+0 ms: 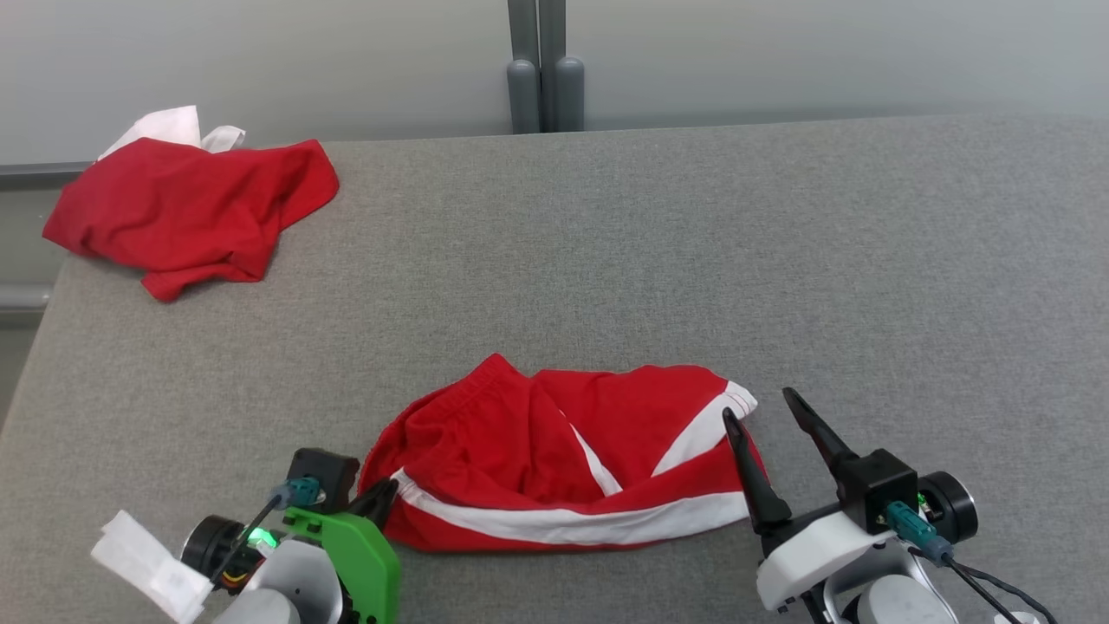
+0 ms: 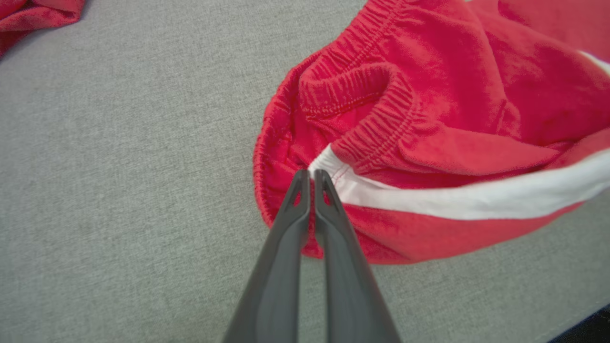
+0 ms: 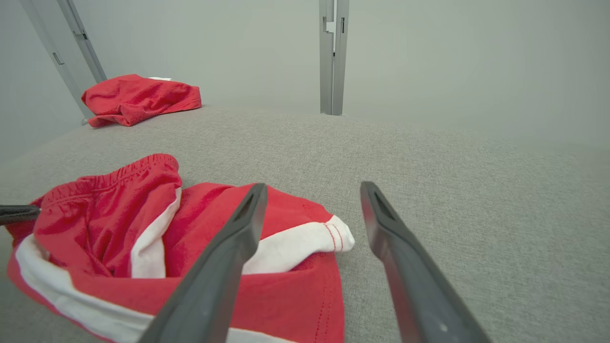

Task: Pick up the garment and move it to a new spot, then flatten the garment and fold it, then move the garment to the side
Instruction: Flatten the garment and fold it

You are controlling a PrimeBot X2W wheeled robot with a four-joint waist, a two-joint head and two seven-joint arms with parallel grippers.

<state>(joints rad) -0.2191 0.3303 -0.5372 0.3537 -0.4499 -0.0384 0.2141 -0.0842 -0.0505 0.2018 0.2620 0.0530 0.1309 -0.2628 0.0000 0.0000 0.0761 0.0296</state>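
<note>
Presently the left gripper [image 2: 312, 177] stands closed, its two dark fingers pressed together. The tips meet at the left end of the garment [image 1: 554, 451], where the white stripe [image 2: 457, 201] runs into the gathered waistband [image 2: 357, 88], and they appear to pinch a thin fold of cloth there. The right gripper [image 1: 758, 406] is spread wide and holds nothing: one finger lies over the garment's right corner, the other over bare table [image 1: 693, 260] just beside it. The garment, a pair of red shorts, lies crumpled and partly doubled over at the near middle of the table, between the two grippers. A second red garment [image 1: 191, 212] sits well apart at the far left corner. Judged step: flattening the garment, with the left gripper tugging at its left end. The next move calls for the left gripper to draw the left end outward and let go, while the right gripper stays open. A one-sided lift would likely bunch the cloth.
</note>
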